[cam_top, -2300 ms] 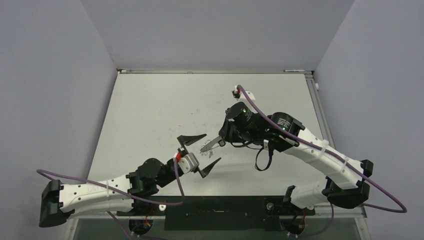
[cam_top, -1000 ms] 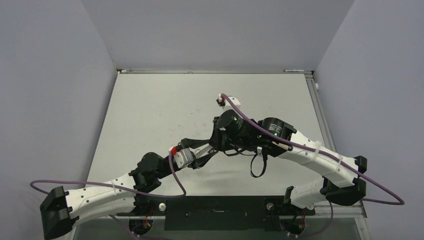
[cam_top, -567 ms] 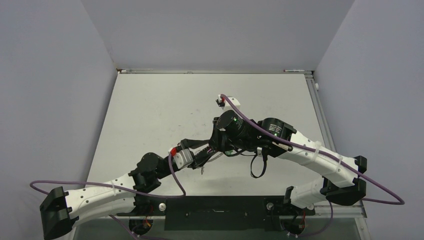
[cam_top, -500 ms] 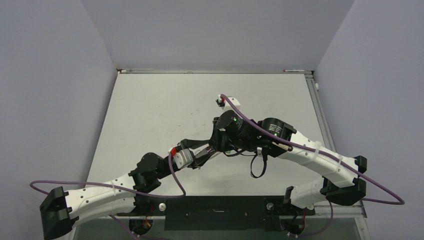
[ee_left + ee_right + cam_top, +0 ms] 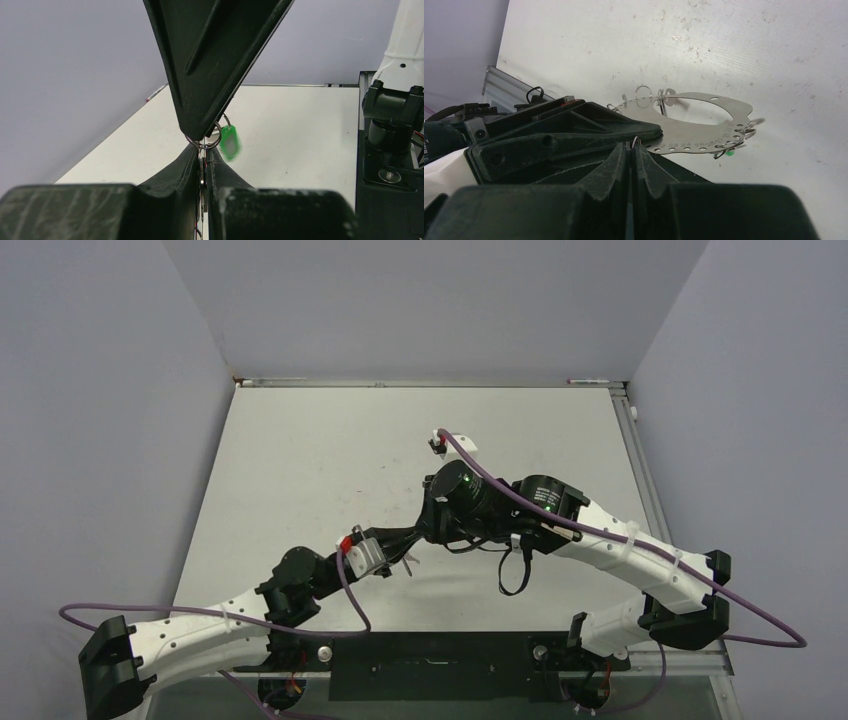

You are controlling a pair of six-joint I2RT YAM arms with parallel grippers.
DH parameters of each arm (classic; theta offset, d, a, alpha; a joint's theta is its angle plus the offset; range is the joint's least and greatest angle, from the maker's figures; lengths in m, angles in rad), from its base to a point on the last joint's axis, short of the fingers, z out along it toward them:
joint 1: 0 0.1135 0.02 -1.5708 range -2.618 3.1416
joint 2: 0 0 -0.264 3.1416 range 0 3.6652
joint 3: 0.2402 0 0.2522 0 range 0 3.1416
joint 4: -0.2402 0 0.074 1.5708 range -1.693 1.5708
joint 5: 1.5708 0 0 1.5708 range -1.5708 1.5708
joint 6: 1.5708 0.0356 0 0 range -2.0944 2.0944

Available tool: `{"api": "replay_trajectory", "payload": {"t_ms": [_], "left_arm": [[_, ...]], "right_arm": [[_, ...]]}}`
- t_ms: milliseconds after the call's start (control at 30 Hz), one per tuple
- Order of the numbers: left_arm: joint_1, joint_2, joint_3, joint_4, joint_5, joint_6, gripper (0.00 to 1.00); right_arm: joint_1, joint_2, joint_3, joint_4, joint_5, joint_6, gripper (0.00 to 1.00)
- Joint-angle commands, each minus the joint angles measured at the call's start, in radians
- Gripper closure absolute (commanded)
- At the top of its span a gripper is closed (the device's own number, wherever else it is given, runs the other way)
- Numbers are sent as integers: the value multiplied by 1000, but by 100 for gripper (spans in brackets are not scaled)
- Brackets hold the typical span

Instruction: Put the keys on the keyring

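While the top view hides it, left hand (image 5: 201, 148) clamps a metal plate (image 5: 696, 134), right hand (image 5: 631, 145) a keyring (image 5: 214, 146).

Bright, even light, soft shadows on the worktop (image 5: 300, 460). Up close the left pincer (image 5: 202, 150) is blurry, green tag (image 5: 230, 142) too.

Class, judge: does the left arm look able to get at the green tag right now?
Probably not: the left pincer is shut on a thin metal piece; the green tag hangs past the right pincer gripping the ring.
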Motion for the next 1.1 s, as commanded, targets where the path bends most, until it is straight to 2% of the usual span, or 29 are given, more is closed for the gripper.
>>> {"api": "replay_trajectory", "payload": {"t_ms": [0, 133, 167, 367, 467, 700, 867, 1067], "left_arm": [[-2, -23, 13, 55, 23, 5, 100], [-2, -29, 11, 61, 18, 3, 100], [-2, -32, 11, 61, 13, -1, 100], [-1, -54, 9, 70, -53, -51, 100], [-1, -61, 13, 68, -54, -75, 100], [-1, -67, 31, 37, -130, -143, 100], [-1, -46, 51, 20, -181, -198, 100], [-2, -14, 65, 35, -188, -218, 100]], "right_arm": [[3, 1, 36, 34, 21, -15, 95], [4, -8, 21, 64, 19, -41, 95], [4, -10, 18, 69, 20, -49, 92], [4, -25, 1, 97, 18, -96, 53], [4, -41, -15, 118, 23, -128, 44], [6, -90, -113, 165, 102, -234, 44], [23, -136, -205, 268, 91, -284, 48], [53, -153, -235, 332, 135, -308, 56]]}}
